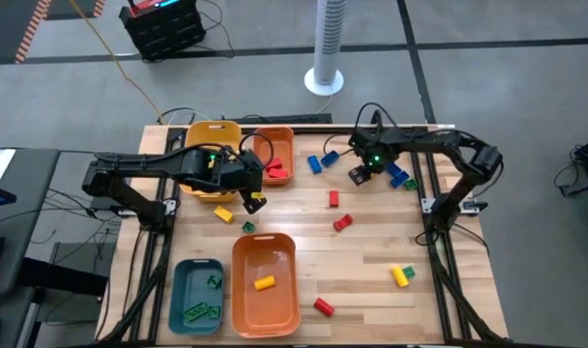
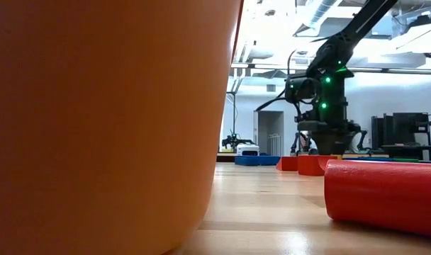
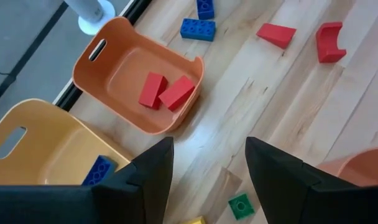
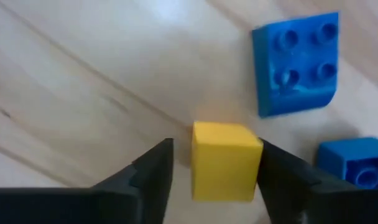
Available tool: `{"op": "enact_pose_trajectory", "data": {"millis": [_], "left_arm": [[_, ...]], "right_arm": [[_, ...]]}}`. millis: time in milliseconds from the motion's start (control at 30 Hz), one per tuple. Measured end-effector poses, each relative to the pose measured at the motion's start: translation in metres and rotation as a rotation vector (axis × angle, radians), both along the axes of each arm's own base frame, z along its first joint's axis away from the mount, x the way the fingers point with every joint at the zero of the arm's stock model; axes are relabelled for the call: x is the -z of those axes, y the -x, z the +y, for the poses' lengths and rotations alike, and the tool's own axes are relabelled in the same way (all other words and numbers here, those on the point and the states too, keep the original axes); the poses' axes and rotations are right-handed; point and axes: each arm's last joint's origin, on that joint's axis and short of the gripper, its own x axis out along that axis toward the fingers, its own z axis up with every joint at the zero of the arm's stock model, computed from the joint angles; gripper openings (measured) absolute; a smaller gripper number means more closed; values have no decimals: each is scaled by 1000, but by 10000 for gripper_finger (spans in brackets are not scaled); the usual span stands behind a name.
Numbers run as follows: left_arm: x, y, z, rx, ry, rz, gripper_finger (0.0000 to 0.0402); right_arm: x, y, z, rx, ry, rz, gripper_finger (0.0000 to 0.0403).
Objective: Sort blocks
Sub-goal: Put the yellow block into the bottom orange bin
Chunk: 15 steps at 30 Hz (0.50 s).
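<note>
My right gripper [image 4: 217,168] points straight down at the far right of the table [image 1: 362,174], open, its fingers on either side of a small yellow block [image 4: 226,162] that lies on the wood. Two blue blocks [image 4: 296,62] [image 4: 357,162] lie just beyond it. My left gripper [image 3: 207,180] hangs open and empty above the table [image 1: 251,200], near a green block [image 3: 242,205] and a yellow block [image 1: 223,215]. The small orange bin [image 3: 114,81] holds two red blocks [image 3: 167,92]. A blue block [image 3: 101,169] lies in the yellow bin [image 3: 40,143]. My right gripper comes at the yellow block from above. One finger [image 4: 282,180] stands right at the block's side [image 4: 257,155], and the other [image 4: 155,174] is a small gap away from the opposite side. Whether the near finger touches, I cannot tell. The block rests flat on the table.
A large orange bin [image 1: 265,285] with a yellow block and a teal bin [image 1: 197,295] with green blocks stand at the near edge. Loose red blocks [image 1: 334,199] [image 1: 342,222] [image 1: 323,306], blue blocks [image 1: 314,162] and a yellow-green pair [image 1: 400,274] are scattered over the wood.
</note>
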Motion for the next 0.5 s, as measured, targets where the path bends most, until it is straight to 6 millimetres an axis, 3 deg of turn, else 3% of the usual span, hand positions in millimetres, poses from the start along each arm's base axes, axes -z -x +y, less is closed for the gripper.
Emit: {"op": "enact_pose_trajectory", "data": {"millis": [200,300,367,500], "left_arm": [[0,0,0,-4,-7,0,194],[0,0,0,0,-16,4,194],[0,0,0,21,-28,15,194],[12,-7,-2,72,-53,17,194]], "right_arm": [[-1,-2,1,-38,-4,-19,113],[-8,-6,8,-81,-55,-64,101],[-23,-14,17,-156,-58,-149,101],[-79,-33,41,-356,68,-453,101]]}}
